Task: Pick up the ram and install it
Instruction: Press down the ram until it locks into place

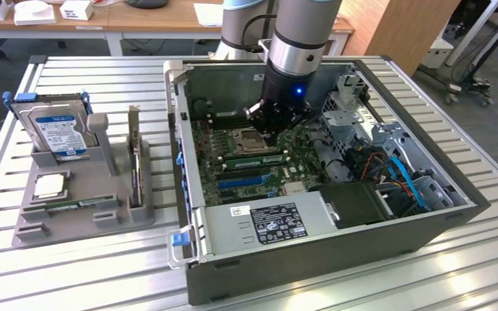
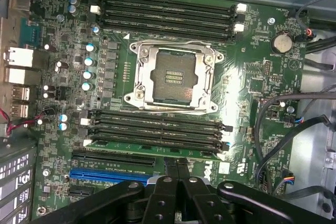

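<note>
Down in the last slot below the empty chip socket (image 2: 173, 77) sits the ram (image 2: 152, 152), a thin green stick lying along the slot on the motherboard (image 2: 252, 72). From the exterior view the ram (image 1: 253, 162) is a pale green strip near the middle of the open computer case (image 1: 318, 259).

Right above the ram hangs the gripper (image 2: 177, 165). Its jaws are pressed together and hold nothing. The tips sit just over the middle of the stick, but I cannot tell if they touch it. In the exterior view the gripper (image 1: 271, 133) reaches down into the case from the arm.

I think the picking up is done and the putting in is the step in hand. It looks like the shut jaws are there to push the ram down. A good push has to be straight and gentle, so both ends go in level and the little white clips (image 2: 227, 157) at the slot's ends snap shut.

Off to the exterior view's left, a grey holder (image 1: 102, 220) on the worktop (image 1: 67, 278) keeps a hard drive (image 1: 59, 133) with a blue label.
</note>
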Robot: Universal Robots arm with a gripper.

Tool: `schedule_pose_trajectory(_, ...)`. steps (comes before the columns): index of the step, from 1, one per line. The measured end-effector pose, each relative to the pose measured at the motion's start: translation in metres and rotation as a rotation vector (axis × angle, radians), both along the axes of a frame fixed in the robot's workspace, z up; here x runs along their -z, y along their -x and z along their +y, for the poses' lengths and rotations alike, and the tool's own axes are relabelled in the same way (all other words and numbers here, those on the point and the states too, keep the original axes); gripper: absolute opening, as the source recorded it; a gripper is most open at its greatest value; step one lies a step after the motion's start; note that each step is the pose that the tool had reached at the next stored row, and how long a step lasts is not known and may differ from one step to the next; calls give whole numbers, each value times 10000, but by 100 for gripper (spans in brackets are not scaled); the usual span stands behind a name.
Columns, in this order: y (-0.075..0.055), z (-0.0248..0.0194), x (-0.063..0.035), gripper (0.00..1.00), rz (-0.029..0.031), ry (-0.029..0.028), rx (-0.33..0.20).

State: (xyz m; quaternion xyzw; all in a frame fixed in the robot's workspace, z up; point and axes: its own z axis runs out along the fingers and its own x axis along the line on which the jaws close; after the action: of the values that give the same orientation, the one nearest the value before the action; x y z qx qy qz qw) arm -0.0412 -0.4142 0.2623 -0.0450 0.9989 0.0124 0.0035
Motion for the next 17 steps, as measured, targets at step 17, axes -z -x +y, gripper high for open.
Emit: schedule_pose_trajectory(17, 72, 21, 6, 10, -4, 8, 12)
